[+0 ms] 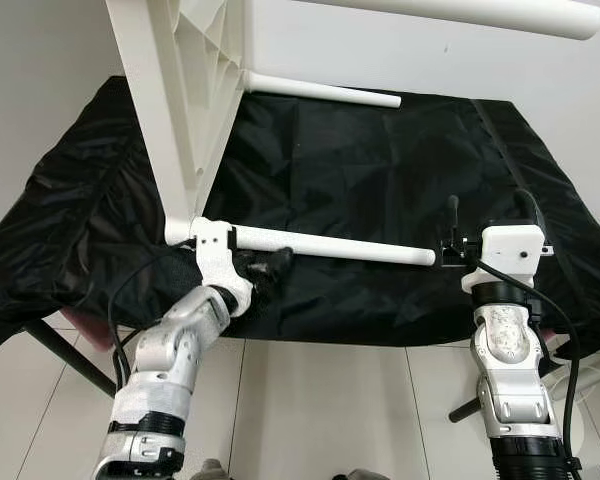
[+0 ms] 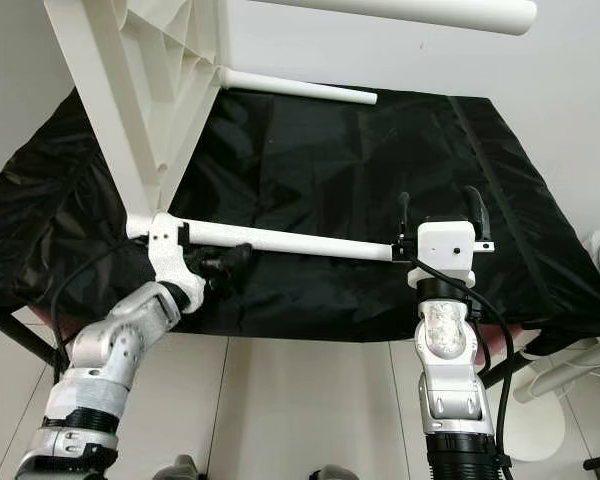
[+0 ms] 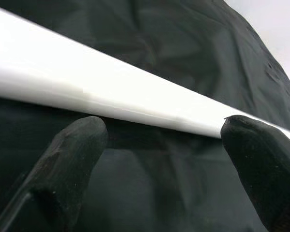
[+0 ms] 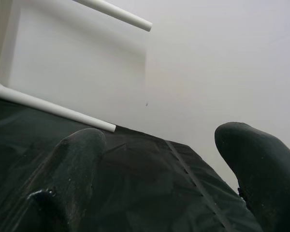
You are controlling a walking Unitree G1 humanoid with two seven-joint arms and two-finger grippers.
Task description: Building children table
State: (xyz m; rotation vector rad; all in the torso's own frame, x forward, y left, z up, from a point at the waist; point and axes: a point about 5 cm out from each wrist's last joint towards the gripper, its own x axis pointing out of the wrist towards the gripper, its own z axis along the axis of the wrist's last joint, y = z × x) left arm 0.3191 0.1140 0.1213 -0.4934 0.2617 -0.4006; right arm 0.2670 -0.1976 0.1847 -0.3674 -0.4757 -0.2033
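My left claw (image 1: pixel 265 268) sits at the near-left edge of the black-covered bench (image 1: pixel 380 170), fingers (image 3: pixel 72 150) spread just under the nearest leg (image 1: pixel 330 245), not clenched on it. My right claw (image 1: pixel 452 225) is near the near-right edge, at that leg's free tip, fingers parted, gripping nothing. The white kids' table top (image 1: pixel 180 110) stands tilted on edge over the bench's left side, legs sticking out sideways toward the right.

Handling guess: rigid plastic, light, smooth and slippery, round legs will roll in a pinch; grab the leg close to its socket (image 1: pixel 212 236), or the ribbed underside.

Count: one top, three legs visible – near one, second leg (image 1: pixel 325 90) by the far edge, third leg (image 1: pixel 480 12) overhead; fourth can't tell
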